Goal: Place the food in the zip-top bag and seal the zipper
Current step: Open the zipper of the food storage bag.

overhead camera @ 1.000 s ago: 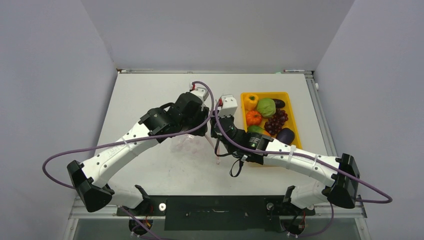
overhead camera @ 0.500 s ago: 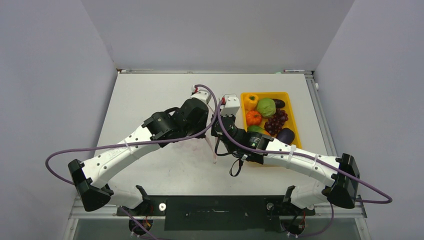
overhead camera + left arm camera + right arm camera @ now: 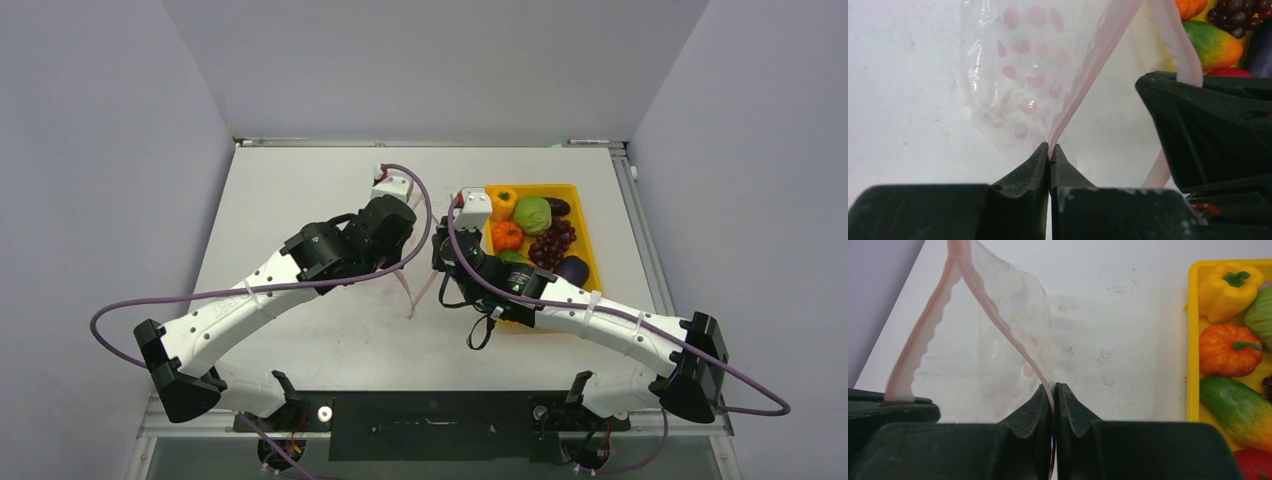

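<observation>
The zip-top bag (image 3: 416, 292) hangs between my two grippers above the table, clear with pink dots (image 3: 1020, 75). My left gripper (image 3: 1049, 150) is shut on one side of the zipper (image 3: 1088, 65). My right gripper (image 3: 1054, 387) is shut on the other side of the pinkish strip (image 3: 993, 315). The two sides stand apart, so the mouth is open. In the top view both grippers (image 3: 400, 270) (image 3: 438, 268) are mostly hidden under their wrists. The food lies in the yellow tray (image 3: 530, 186): yellow pepper (image 3: 501, 202), orange piece (image 3: 507, 236), grapes (image 3: 553, 243), eggplant (image 3: 571, 271).
The tray's left rim (image 3: 1191, 340) is just right of my right gripper, with the pepper (image 3: 1225, 290), orange piece (image 3: 1230, 350) and a green-orange piece (image 3: 1235, 410) inside. The right gripper's black body (image 3: 1208, 125) fills the right side of the left wrist view.
My right gripper has moved right, toward the tray, and the left wrist has shifted slightly left. The bag's pink strips have come apart and the mouth has opened.
</observation>
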Controlling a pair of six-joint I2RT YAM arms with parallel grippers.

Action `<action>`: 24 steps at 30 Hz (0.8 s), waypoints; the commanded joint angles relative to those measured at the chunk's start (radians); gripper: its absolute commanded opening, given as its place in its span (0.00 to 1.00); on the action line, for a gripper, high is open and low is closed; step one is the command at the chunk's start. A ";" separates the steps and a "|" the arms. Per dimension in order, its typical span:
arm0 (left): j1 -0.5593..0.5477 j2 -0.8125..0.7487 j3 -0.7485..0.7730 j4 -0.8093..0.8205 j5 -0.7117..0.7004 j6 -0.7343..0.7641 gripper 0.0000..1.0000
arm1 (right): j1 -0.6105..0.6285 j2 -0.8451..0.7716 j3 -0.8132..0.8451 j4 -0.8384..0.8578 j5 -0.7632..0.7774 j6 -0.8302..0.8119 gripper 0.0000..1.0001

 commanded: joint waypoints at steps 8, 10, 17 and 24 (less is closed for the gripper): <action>-0.009 -0.030 0.127 -0.101 -0.156 0.091 0.00 | -0.115 -0.021 -0.076 0.014 -0.136 0.043 0.05; -0.013 -0.020 0.151 -0.138 -0.188 0.108 0.00 | -0.135 -0.002 -0.083 0.025 -0.163 0.045 0.05; -0.025 0.042 0.210 -0.263 -0.323 0.144 0.00 | -0.196 0.097 -0.092 0.089 -0.279 0.042 0.05; -0.022 0.055 0.180 -0.280 -0.407 0.172 0.00 | -0.259 0.205 -0.075 0.155 -0.389 0.025 0.05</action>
